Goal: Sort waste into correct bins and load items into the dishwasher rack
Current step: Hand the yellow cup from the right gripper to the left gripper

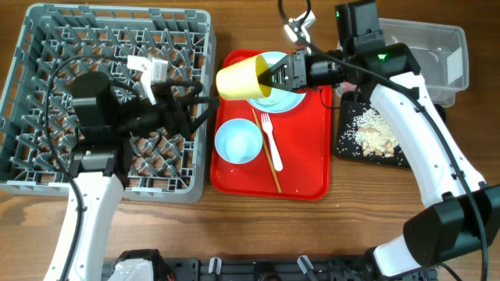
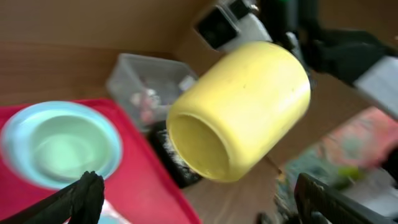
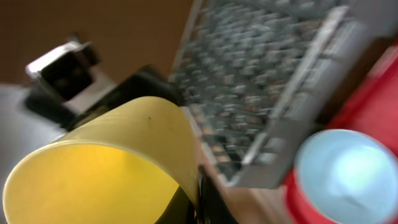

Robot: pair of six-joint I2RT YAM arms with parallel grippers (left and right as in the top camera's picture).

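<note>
Overhead view gives me the relation I need. The yellow cup (image 1: 241, 78) hangs on its side over the upper left corner of the red tray (image 1: 308, 176), just right of the dishwasher rack (image 1: 47, 55), and its long axis runs left to right across the frame. My right jaws are pinched on the rim at the cup's right end, with one finger inside the mouth, as the right wrist view shows. The left jaws stand wide apart and hold nothing. They sit just below and left of the cup's other end, about over the rack's right wall. In the left wrist view the cup lies above and beyond the two black fingertips (image 2: 84, 196), roughly centred between them. Its near end (the base, I judge, though it looks recessed) points back toward the camera. The left arm (image 1: 117, 109) is therefore the nearer free one. I judge a handover would need it to rise and close across the cup's axis.
</note>
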